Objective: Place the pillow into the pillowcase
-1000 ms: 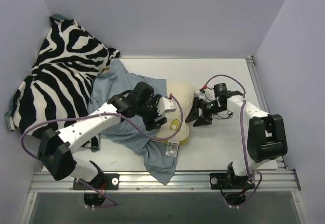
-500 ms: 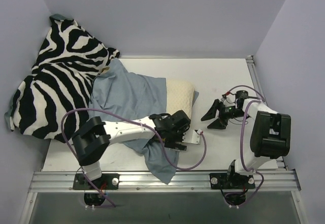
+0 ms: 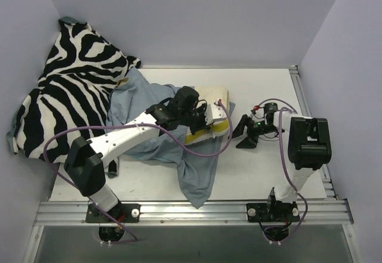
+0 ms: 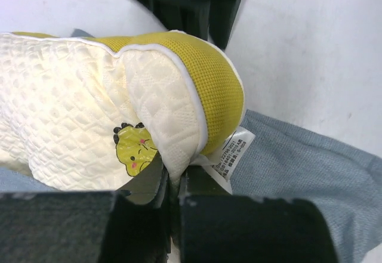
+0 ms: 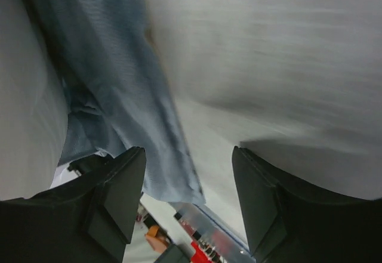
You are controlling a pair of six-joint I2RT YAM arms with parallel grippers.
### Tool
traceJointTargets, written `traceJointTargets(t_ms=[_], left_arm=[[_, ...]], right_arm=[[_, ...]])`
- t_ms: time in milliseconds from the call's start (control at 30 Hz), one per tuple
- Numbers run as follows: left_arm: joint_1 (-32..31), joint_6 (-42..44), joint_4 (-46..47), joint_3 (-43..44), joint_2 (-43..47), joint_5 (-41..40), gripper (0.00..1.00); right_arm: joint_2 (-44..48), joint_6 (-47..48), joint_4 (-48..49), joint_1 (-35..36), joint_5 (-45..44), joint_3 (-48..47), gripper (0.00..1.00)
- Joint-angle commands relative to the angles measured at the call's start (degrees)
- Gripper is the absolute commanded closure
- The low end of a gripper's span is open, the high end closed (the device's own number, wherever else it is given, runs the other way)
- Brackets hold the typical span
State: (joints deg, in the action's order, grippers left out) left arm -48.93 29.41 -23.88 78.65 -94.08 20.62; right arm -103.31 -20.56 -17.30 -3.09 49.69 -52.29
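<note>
The cream pillow (image 3: pixel 213 95) lies mid-table, its near end lifted so the yellow edge (image 3: pixel 208 134) shows. My left gripper (image 3: pixel 206 123) is shut on the pillow's corner seam. In the left wrist view that gripper (image 4: pixel 173 178) pinches the bumpy pillow (image 4: pixel 65 120) beside its white label (image 4: pixel 233 158) and yellow mark (image 4: pixel 132 149). The grey-blue pillowcase (image 3: pixel 149 129) lies under and left of the pillow, one end trailing toward the front edge. My right gripper (image 3: pixel 242 133) is open just right of the pillow. In its blurred wrist view nothing sits in my right gripper (image 5: pixel 188 200), and the pillowcase (image 5: pixel 119 96) lies ahead of it.
A black-and-white zebra-print cloth (image 3: pixel 71 96) is heaped at the back left against the wall. The white table (image 3: pixel 262 90) ends at a metal rail (image 3: pixel 191 210) in front. Purple cables loop from both arms.
My left gripper has swung back from the front of the pillowcase to the pillow, shut on its corner and lifted that end. The right gripper shifted slightly left toward the pillow.
</note>
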Motion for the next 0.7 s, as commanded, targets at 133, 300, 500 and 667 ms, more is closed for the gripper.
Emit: traceJointTargets(t_ms=[133, 300, 500, 667], left_arm=[[1.2, -8.92, 0.76, 5.19, 2.5, 10.49, 1.0], [2.78, -9.9, 0.5, 5.2, 3.47, 10.41, 1.0], [1.12, 1.68, -9.32, 0.02, 1.9, 7.78, 1.0], [0.41, 11.72, -19.61, -11.22, -4.61, -6.43, 1.0]], right_arm=[[-7.6, -14.5, 15.71, 10.73, -2.94, -3.6, 0.25], [-14.11, -19.69, 20.81, 14.43, -4.17, -6.06, 0.51], [-4.03, -13.3, 15.92, 4.26, -0.56, -4.31, 1.0], [3.89, 1.72, -7.62, -8.05, 3.65, -13.77, 1.0]])
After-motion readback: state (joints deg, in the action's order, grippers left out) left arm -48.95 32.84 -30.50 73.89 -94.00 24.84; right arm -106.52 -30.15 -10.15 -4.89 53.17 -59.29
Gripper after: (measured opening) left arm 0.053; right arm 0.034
